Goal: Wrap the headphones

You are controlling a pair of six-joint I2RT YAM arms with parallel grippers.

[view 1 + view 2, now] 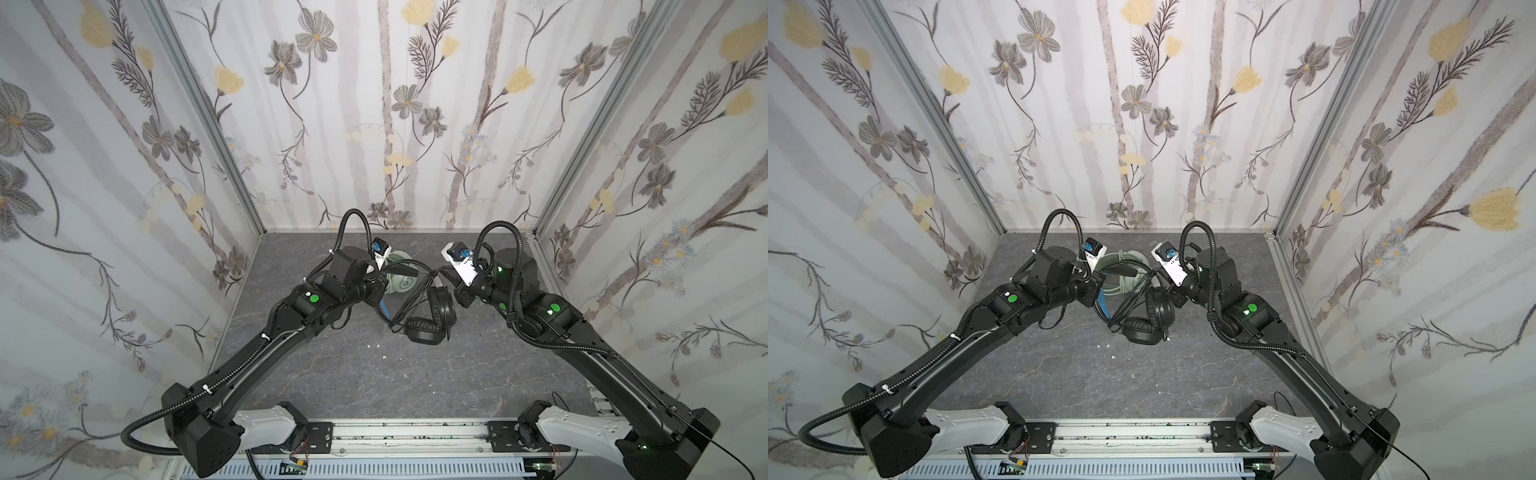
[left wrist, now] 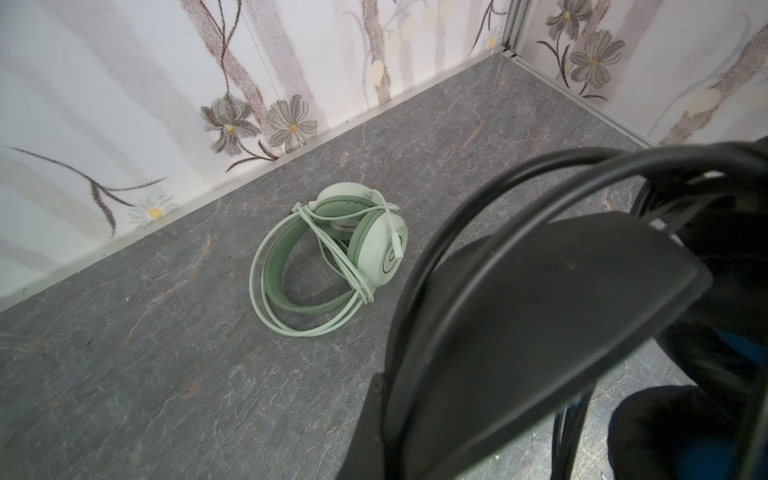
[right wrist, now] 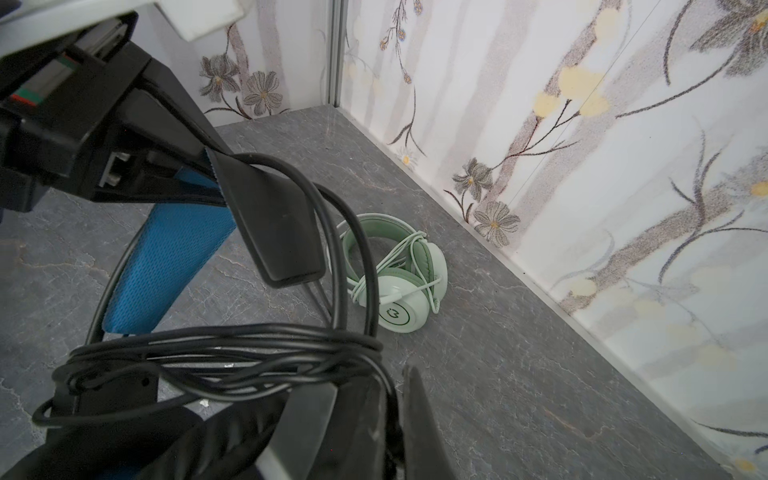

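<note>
The black headphones (image 1: 432,320) hang above the grey floor between my two grippers; both top views show their earcups (image 1: 1144,328) low. My left gripper (image 3: 282,249) is shut on the blue-lined headband (image 3: 166,270). My right gripper (image 3: 392,399) is shut on the black cable (image 3: 216,353), which lies in several turns across the band and loops over a left finger (image 2: 540,316). In a top view the left gripper (image 1: 380,305) and right gripper (image 1: 446,278) nearly face each other. The mint-green headphones (image 2: 332,257) lie behind them near the back wall, their pale cable wound round them.
Flowered walls (image 1: 395,124) close the back and both sides. A few white crumbs (image 1: 384,358) lie on the grey marbled floor (image 1: 374,386). A metal rail (image 1: 407,436) with both arm bases runs along the front edge.
</note>
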